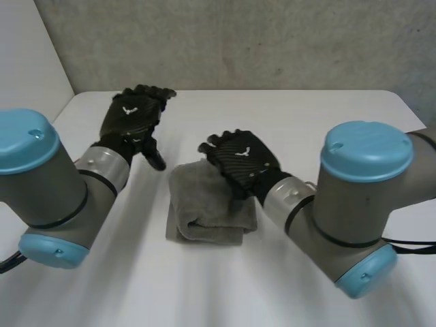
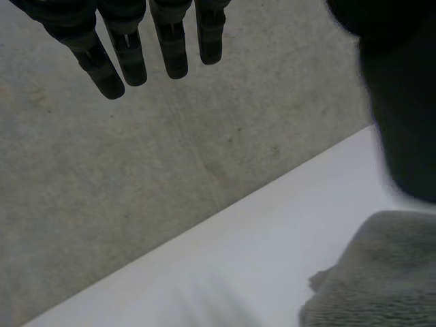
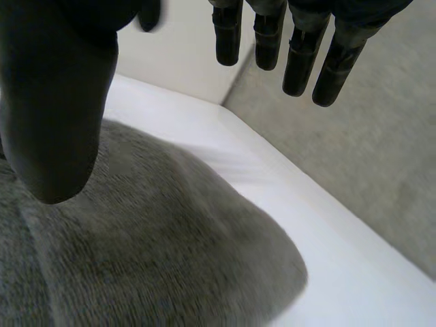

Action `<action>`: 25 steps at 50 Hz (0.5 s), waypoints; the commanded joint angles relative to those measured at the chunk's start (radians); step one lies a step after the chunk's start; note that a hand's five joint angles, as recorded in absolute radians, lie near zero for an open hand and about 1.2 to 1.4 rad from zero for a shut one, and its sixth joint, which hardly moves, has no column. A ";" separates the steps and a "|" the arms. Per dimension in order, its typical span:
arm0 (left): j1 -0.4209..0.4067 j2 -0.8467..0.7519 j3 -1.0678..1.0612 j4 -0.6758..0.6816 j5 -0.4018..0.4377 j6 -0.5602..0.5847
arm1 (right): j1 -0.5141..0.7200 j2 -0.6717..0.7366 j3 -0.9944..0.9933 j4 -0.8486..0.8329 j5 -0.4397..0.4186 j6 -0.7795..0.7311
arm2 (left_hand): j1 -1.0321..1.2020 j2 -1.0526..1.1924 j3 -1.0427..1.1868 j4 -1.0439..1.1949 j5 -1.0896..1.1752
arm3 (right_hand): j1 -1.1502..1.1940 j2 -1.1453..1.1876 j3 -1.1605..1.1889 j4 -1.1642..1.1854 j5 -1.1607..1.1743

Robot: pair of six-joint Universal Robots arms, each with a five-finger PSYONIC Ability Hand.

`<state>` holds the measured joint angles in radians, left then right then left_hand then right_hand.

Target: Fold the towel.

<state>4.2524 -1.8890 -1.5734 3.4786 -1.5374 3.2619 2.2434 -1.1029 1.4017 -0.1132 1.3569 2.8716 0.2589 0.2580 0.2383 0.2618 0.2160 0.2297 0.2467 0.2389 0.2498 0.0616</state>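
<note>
Towel (image 1: 204, 201) beneath right hand's (image 1: 244, 158) straight fingers (image 3: 228, 41)

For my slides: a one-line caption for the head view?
Grey towel lies folded on the white table; right hand open over it, left hand open beside it.

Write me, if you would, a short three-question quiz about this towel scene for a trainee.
1. Pick one: the right hand is A) above the towel, B) holding a cup, C) resting on a plate.
2. True or false: the left hand is clutching the towel.
3. What colour is the towel?

Key
1. A.
2. False: the left hand is open and raised beside the towel, apart from it.
3. Grey.
</note>
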 commanded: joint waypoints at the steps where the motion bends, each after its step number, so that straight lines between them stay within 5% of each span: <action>1: -0.068 -0.070 -0.004 -0.029 -0.012 -0.010 | -0.051 0.011 -0.013 0.029 0.001 0.109 | -0.066 -0.065 -0.045 -0.069 -0.198 | -0.055 -0.072 -0.064 -0.075 -0.062; 18: -0.115 -0.272 0.019 -0.073 -0.063 0.022 | -0.065 0.305 -0.225 0.193 0.013 0.149 | -0.066 -0.065 -0.045 -0.069 -0.198 | -0.055 -0.072 -0.064 -0.075 -0.062; 25: -0.115 -0.285 0.030 -0.076 -0.086 0.048 | -0.067 0.321 -0.230 0.191 0.019 0.147 | -0.066 -0.065 -0.045 -0.069 -0.198 | -0.055 -0.072 -0.064 -0.075 -0.062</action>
